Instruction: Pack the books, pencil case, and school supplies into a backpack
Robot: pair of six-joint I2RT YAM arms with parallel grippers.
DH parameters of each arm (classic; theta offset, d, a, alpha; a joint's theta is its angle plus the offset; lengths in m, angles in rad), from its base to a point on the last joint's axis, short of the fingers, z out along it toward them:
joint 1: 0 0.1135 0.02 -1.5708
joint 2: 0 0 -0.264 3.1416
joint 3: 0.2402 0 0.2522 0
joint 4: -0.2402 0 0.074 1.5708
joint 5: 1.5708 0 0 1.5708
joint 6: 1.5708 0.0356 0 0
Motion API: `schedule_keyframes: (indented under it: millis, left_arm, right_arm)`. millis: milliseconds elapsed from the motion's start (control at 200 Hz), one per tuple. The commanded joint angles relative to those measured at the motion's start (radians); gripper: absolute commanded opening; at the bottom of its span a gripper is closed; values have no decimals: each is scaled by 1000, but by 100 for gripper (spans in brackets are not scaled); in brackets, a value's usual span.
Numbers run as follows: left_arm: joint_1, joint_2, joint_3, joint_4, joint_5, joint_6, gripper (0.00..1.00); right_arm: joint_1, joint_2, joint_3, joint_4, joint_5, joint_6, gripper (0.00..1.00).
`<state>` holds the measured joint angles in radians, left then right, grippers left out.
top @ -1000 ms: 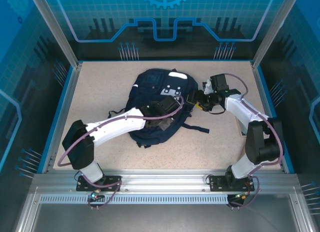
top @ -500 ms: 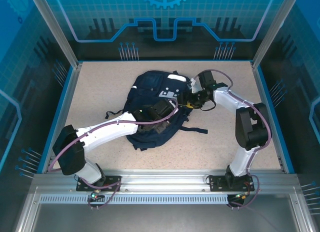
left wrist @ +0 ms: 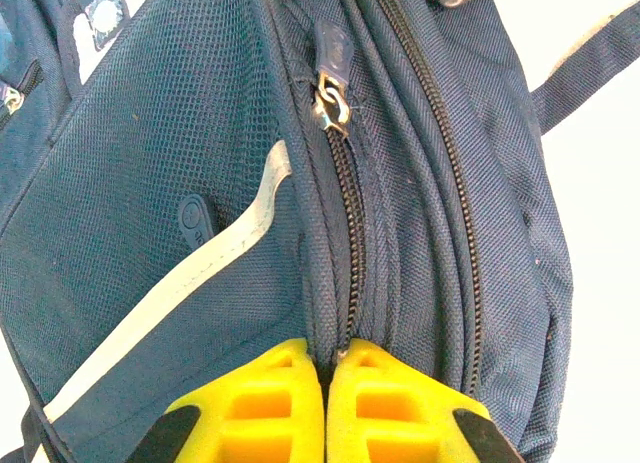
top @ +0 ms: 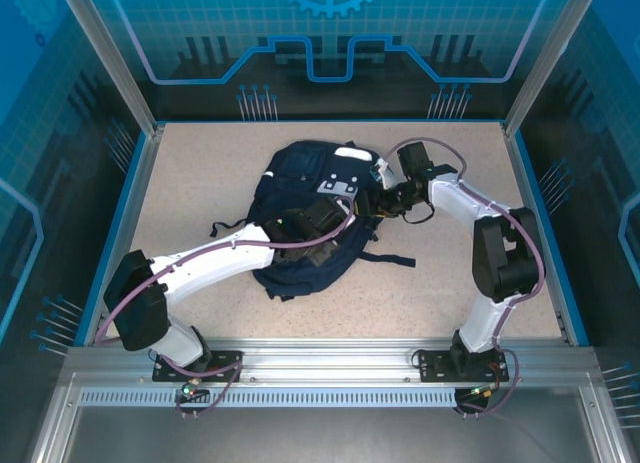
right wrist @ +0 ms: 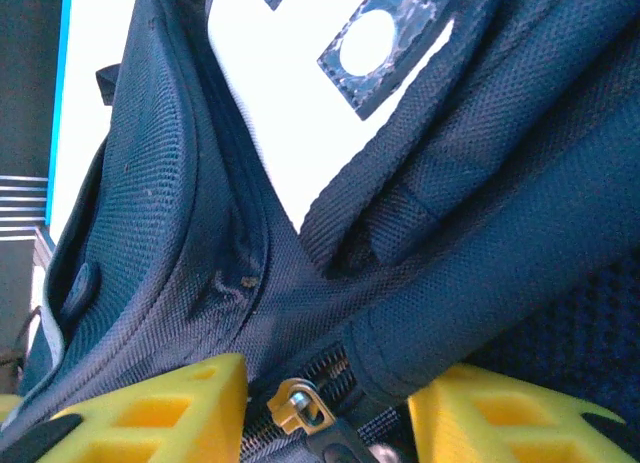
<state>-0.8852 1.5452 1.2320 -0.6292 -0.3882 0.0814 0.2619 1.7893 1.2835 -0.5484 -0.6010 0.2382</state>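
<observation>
Backpack [top: 300,183] lies on table [top: 190,183], centre-far. L gripper [left wrist: 327,355] is pinched tight on its fabric at a zipper seam. R gripper [right wrist: 328,383] straddles zipper pull [right wrist: 292,405] + a fabric fold at bag's right edge; I can't tell if it's clamped.

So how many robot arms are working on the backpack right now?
2. The left arm reaches in from the near left, its end effector pinching the backpack; the right arm curls in from the right, its end effector at the backpack's right side.
</observation>
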Motion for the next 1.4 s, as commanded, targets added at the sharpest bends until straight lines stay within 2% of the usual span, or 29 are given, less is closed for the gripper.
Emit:
schedule_keyframes:
  millis: [0,155,300,475,760,875,1135,1390]
  left_arm:
    - [14,-38,-5,49,-21,-10,2]
    - [14,-36,-9,49,-17,-13,2]
    - [14,-37,-10,49,-14,-17,2]
    - [14,-34,-13,49,-11,-20,2]
    - [14,-31,-16,52,-15,-24,2]
    - [14,-27,-13,52,-16,-28,2]
    - [14,-3,14,58,-25,-79,1]
    - [14,31,38,144,16,-192,1]
  right_arm:
    - [5,-46,4,-39,-25,-24,40]
    - [6,-56,0,-41,-9,-26,36]
    - [6,-64,-1,-48,6,-31,41]
    - [6,-67,-3,-54,25,-28,41]
    - [6,-70,-4,-68,21,-23,18]
    - [6,-74,-13,-65,9,-22,11]
    - [36,-127,-61,-72,2,-23,3]
    - [130,-267,-263,51,-72,52,3]
